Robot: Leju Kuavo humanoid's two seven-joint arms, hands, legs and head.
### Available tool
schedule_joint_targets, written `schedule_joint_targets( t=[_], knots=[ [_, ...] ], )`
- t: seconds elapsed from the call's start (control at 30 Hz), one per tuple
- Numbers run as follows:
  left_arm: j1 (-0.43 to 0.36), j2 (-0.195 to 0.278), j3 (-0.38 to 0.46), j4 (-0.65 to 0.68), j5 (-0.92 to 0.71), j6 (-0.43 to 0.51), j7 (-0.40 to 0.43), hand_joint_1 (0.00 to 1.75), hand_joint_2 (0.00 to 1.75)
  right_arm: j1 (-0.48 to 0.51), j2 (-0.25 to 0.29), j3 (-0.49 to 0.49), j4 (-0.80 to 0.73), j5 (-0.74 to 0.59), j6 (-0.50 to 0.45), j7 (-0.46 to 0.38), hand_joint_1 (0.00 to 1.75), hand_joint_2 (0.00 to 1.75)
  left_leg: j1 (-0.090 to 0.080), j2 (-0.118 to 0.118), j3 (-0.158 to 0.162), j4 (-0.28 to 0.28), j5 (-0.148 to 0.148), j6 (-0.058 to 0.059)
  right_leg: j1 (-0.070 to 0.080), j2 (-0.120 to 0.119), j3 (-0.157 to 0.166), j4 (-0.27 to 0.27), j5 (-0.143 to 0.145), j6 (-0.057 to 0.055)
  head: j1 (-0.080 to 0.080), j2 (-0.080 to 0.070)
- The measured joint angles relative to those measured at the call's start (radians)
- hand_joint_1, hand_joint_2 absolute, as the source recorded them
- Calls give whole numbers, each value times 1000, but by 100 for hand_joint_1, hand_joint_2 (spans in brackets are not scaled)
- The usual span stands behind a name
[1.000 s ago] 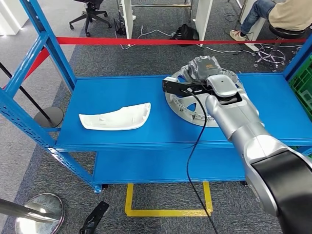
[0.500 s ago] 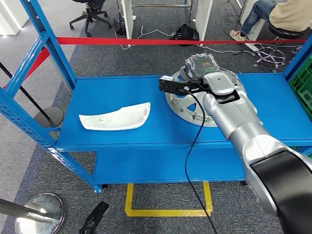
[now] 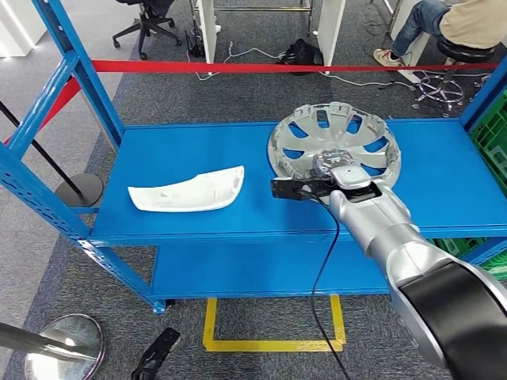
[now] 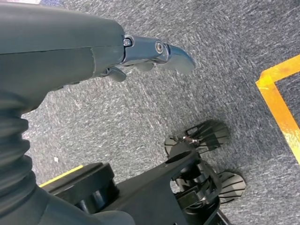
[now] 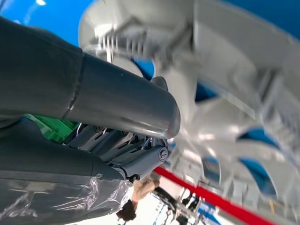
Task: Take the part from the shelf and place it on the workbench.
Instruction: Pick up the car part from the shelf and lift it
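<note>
Gripping the silver wheel cover at its near rim and tilting it up off the blue shelf, the right hand is holding something seemingly light, stiff and slick, best pinched through a spoke opening.

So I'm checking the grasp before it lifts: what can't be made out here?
- Head view: the right robot hand sits behind its own wrist, so its hold on the hubcap is hidden.
- Right wrist view: hubcap blurred and cut off by the edges; contact unclear.
- Left wrist view: left robot hand partly covered by its own grey cover.
</note>
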Motion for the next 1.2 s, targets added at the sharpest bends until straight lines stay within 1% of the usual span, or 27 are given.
schedule_joint_targets(
  t=[0.13,0.27,0.4,1.2],
  knots=[
    [0,-2,-1,0,2,-8,-3,0,175,7,0,7,13,3,4,3,175,0,0,0,0,0,0,0,0,0,0,0,0,0,0,0],
    [0,-5,-2,0,3,-14,-9,0,175,6,0,10,20,3,-1,2,0,175,0,0,0,0,0,0,0,0,0,0,0,0,0,0],
    [0,-5,-4,0,4,-17,-21,0,0,6,0,12,24,3,-11,-1,0,175,0,0,0,0,0,0,0,0,0,0,0,0,0,0],
    [1,-7,-5,0,4,-12,-15,0,0,6,0,12,26,4,-18,-4,0,175,0,0,0,0,0,0,0,0,1,0,0,0,0,0]
  ],
)
